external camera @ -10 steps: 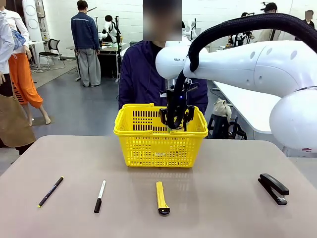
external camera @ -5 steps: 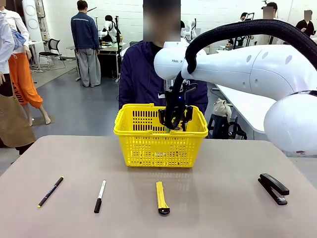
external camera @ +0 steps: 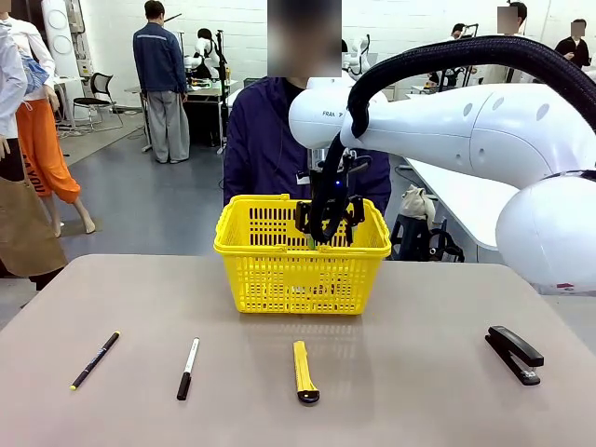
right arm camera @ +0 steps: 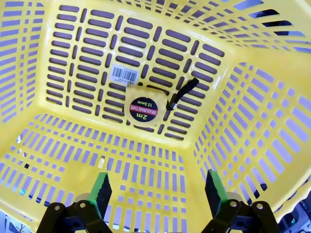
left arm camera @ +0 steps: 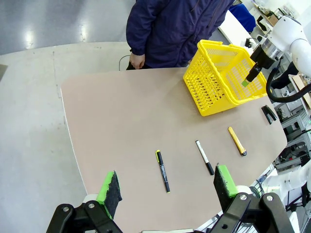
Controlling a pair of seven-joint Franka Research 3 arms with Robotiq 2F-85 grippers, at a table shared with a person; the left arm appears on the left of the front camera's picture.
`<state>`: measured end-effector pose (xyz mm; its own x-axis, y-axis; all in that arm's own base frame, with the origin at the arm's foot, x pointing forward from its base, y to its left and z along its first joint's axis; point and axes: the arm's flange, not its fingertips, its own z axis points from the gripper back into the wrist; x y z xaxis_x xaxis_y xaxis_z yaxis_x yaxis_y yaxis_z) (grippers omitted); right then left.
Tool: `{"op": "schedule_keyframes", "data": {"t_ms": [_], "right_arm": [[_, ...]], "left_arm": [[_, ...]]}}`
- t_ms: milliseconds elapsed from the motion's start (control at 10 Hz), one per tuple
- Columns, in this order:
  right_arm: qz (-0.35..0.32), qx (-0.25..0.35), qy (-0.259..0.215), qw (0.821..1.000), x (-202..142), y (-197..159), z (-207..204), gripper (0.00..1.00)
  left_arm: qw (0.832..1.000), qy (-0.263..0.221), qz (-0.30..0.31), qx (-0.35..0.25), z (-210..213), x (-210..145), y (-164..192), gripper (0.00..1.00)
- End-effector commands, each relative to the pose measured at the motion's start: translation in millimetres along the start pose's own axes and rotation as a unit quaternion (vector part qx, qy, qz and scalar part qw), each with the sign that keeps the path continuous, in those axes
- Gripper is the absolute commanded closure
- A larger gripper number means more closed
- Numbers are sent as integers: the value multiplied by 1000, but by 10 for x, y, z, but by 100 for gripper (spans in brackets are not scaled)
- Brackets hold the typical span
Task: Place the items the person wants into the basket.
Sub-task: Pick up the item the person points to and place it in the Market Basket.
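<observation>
Hanging at the mouth of the yellow basket (external camera: pixel 298 275), the right gripper (external camera: pixel 328 223) has its green-padded fingers spread apart and grips nothing. Its wrist view looks straight down at the yellow-and-black tape measure (right arm camera: pixel 142 109), which lies flat on the basket's slotted floor beside a barcode sticker (right arm camera: pixel 125 74). The left gripper (left arm camera: pixel 167 187) hovers high above the near edge of the table (left arm camera: pixel 121 121), its fingers likewise apart and empty. On the tabletop lie, in a row, the black pen with yellow ends (external camera: pixel 95 359), the white marker (external camera: pixel 188 368), the yellow utility knife (external camera: pixel 304 371) and, well off to the right, the black stapler (external camera: pixel 514 353). The person (external camera: pixel 270 149) stands just behind the basket.
</observation>
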<state>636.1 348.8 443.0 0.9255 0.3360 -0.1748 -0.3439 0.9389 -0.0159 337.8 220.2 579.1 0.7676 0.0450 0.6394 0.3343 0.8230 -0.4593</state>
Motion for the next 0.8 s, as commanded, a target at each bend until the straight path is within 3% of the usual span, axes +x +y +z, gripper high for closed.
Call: {"op": "schedule_keyframes", "data": {"t_ms": [0,200,300,500,700], "right_arm": [[9,-4,0,1000,120,12,109,0],[8,2,-9,1000,66,17,180,0],[8,-9,-28,1000,-177,69,377,0],[-7,-42,-77,996,-1030,-46,946,0],[-41,-40,-118,991,-2034,-430,1358,0]], "left_arm": [[1000,-5,-9,-7,11,-8,21,0],[1000,-5,-9,-7,11,-8,21,0],[1000,-5,-9,-7,11,-8,21,0],[1000,-5,-9,-7,11,-8,21,0],[1000,-5,-9,-7,11,-8,21,0]]}}
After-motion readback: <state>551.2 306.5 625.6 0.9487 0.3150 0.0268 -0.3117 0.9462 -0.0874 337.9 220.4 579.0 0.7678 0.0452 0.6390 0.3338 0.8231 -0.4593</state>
